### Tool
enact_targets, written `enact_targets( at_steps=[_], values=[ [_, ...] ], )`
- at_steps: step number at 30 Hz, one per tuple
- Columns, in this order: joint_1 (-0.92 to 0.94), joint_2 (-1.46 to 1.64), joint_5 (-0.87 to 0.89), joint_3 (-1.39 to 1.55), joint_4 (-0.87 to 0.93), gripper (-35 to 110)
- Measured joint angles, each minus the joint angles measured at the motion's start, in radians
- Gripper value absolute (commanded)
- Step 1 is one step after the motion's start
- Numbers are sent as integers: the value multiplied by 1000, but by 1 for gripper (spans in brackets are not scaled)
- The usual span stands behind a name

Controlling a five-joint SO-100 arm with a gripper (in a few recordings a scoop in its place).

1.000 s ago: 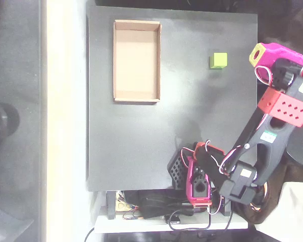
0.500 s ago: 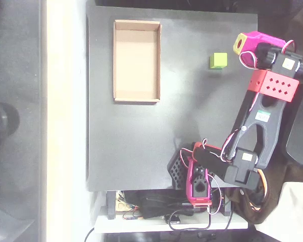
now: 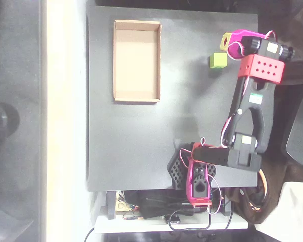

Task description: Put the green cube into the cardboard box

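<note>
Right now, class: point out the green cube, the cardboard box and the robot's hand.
green cube (image 3: 218,61), overhead view, top face.
cardboard box (image 3: 137,99), overhead view, lower wall.
hand (image 3: 226,42), overhead view, yellow-patched tip.

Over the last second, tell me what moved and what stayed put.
In the overhead view the arm swung leftward across the table, carrying the gripper from the right edge to just up and right of the green cube. Nothing has been grasped. The cube and the cardboard box have not shifted.
</note>
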Motion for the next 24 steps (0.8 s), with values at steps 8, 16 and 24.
enact_targets(
  at_steps=[8, 16, 24],
  values=[
    [-64, -77, 0, 6, -2, 39],
    [-69, -95, 0, 71, -2, 39],
    [-60, -129, 0, 107, -6, 39]
  ],
)
